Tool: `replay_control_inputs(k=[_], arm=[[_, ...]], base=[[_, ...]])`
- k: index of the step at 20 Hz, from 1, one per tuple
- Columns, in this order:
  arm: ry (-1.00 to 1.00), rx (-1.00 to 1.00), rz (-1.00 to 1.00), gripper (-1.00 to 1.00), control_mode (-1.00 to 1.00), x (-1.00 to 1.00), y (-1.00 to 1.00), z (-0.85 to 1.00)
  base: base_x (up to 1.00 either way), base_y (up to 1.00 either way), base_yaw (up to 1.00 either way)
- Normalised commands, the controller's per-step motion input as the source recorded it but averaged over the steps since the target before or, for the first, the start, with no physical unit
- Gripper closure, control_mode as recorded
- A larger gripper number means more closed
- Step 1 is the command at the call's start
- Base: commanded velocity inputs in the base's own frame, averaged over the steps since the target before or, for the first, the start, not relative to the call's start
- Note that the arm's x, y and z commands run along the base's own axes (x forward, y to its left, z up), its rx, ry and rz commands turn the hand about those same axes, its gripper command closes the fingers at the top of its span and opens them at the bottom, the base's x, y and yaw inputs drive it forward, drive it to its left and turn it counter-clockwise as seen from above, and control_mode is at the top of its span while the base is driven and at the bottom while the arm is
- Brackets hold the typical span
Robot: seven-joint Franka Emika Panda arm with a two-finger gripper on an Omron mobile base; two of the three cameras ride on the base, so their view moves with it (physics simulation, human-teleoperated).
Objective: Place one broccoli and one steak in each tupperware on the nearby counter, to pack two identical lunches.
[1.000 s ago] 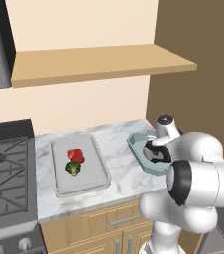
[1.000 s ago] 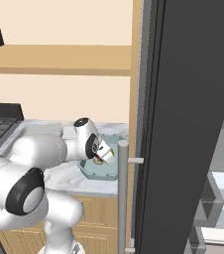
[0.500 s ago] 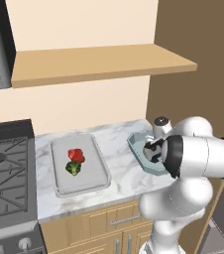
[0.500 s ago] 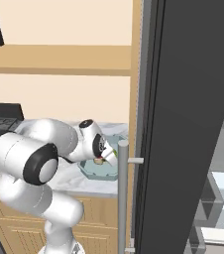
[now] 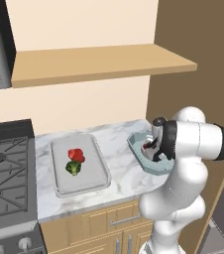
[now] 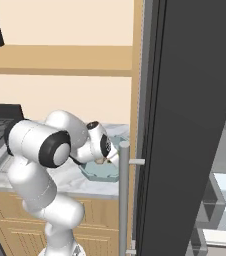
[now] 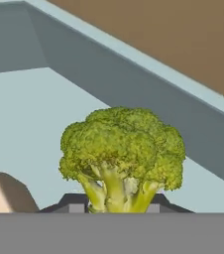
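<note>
The two-finger gripper (image 5: 151, 148) hangs low inside the small pale teal cut-corner tupperware (image 5: 137, 143), and whether its fingers clasp the green broccoli floret (image 7: 122, 156) between them cannot be told. Beside the teal container on the white-grey marbled counter (image 5: 121, 171), toward the stove, lies the larger pale grey rounded tupperware tray (image 5: 91, 181), holding a red steak (image 5: 76, 155) touching a second broccoli (image 5: 73, 168).

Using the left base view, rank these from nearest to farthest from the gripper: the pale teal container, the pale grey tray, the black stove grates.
1. The small pale teal container with cut corners, right under the gripper, at the counter's right end.
2. The pale grey rounded rectangular tray, mid-counter to the left, holding a broccoli and a steak.
3. The black stove grates, farthest, at the left edge.
</note>
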Motion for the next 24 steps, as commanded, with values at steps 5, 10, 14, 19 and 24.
replay_control_inputs(k=[5, 10, 14, 19, 24], arm=[[0.0, 0.0, -0.06, -1.0, -1.0, 0.17, 0.0, 0.0], [0.04, 0.0, -0.1, -1.0, -1.0, -0.09, 0.0, 0.2], [0.04, 0.0, -0.14, -1.0, -1.0, -0.48, 0.0, 0.62], [0.0, 0.0, -0.14, -1.0, -1.0, -0.73, 0.0, 0.77], [0.0, -0.01, -0.12, -1.0, -1.0, -1.0, 0.3, 0.6]], base=[[0.0, 0.0, 0.0], [0.0, 0.0, 0.0], [0.0, 0.0, 0.0], [0.0, 0.0, 0.0], [0.0, 0.0, 0.0]])
